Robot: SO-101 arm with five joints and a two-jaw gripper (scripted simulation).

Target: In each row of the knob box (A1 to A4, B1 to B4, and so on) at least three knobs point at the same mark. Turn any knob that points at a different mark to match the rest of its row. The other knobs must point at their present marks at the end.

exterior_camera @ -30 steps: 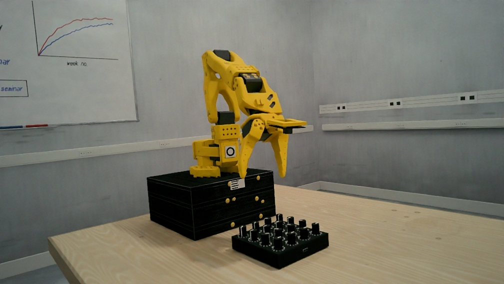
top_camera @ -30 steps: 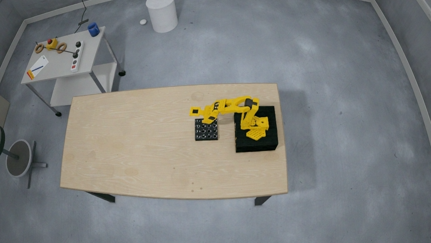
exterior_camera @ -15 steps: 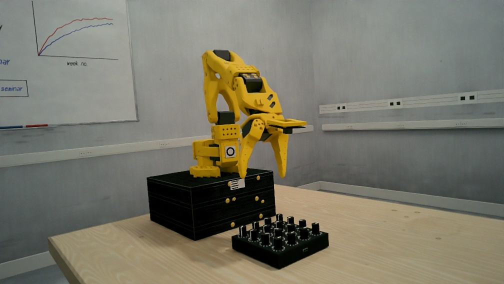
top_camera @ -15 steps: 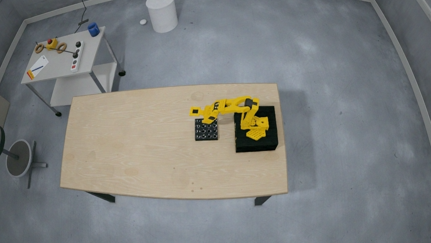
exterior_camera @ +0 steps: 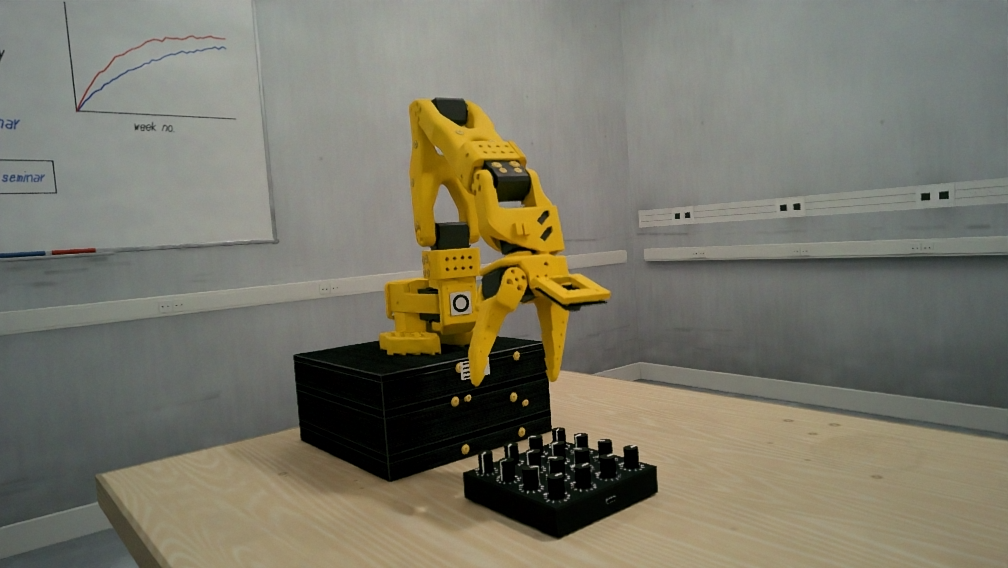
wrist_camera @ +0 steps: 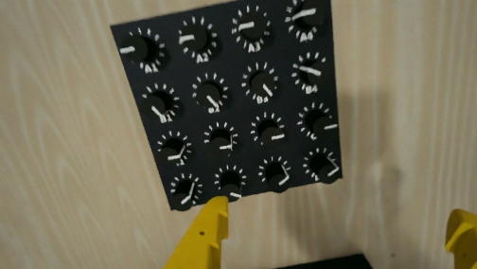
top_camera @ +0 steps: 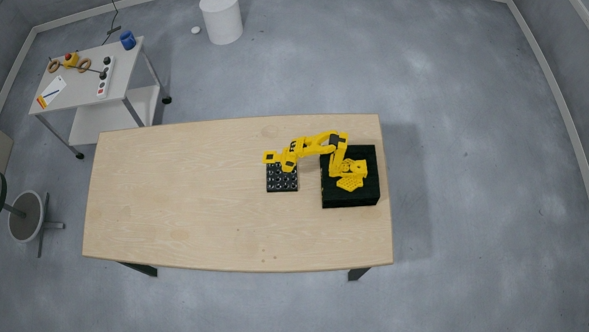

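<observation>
gripper (top_camera: 275, 163) (exterior_camera: 517, 383) (wrist_camera: 338, 223) is spread with nothing in it, up above the knob box (top_camera: 281, 190) (exterior_camera: 599, 511) (wrist_camera: 227, 71), which sits toward the bench's right edge. b4 (wrist_camera: 309, 71) looks like the odd one, so i'd center over it before dropping straight down.

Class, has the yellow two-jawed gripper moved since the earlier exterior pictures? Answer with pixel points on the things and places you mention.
Yes, downward: the yellow two-jawed gripper (top_camera: 288, 162) (exterior_camera: 515, 382) (wrist_camera: 340, 211) now reaches lower against the front of the black rectangular pedestal (top_camera: 369, 189) (exterior_camera: 339, 416) (wrist_camera: 333, 263).
</observation>
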